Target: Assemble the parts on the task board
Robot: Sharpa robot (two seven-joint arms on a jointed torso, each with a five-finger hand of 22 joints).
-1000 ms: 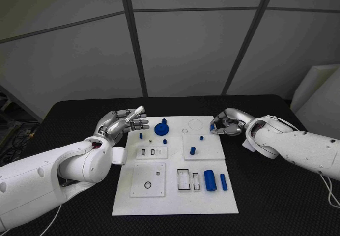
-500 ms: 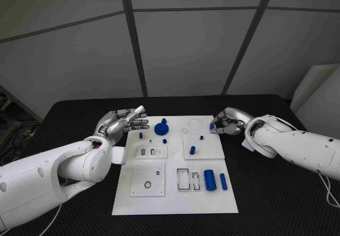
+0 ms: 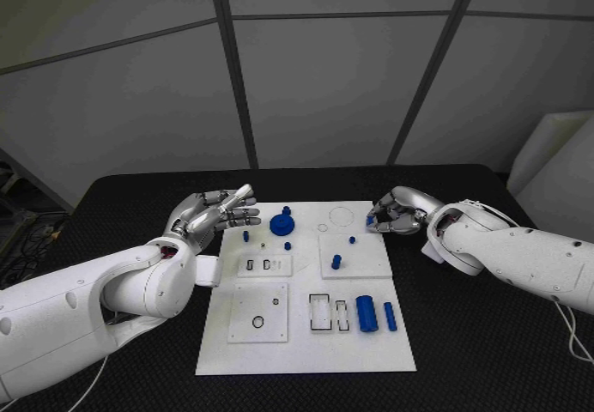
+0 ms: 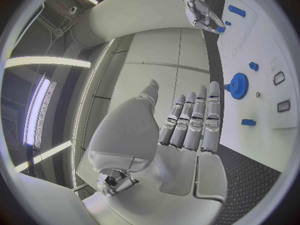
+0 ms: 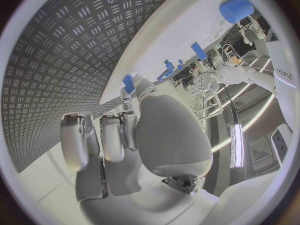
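- Nearest me, low in the head view, the task board [image 3: 310, 360] lay white on the black table [image 3: 495, 343], and its near end carried the large blue cylinder [image 3: 366, 313] with a slimmer blue rod [image 3: 390, 317] just right of it. Neither had shifted over the last second.
- At mid-frame two short blue pegs [image 3: 336, 263] stood in the right-hand white block, and another small peg [image 3: 287, 246] stood left of them, all as they were.
- Further up, left of centre, the blue gear [image 3: 282, 226] sat on the board, untouched.
- My left hand [image 3: 213, 215] hovered at the board's upper-left edge, released, fingers straight and apart, grasping nothing. The left wrist view confirmed this. It had not moved.
- At the board's upper-right edge my right hand [image 3: 398, 213] was curled around a small blue part [image 3: 370, 222], which peeked out at its fingertips; the right wrist view showed the same piece pinched at the tips.
- The only change I saw was a slight drift of that hand and forearm. I judged the part was still carried, not yet seated, so the insertion remained ahead and alignment would matter most.
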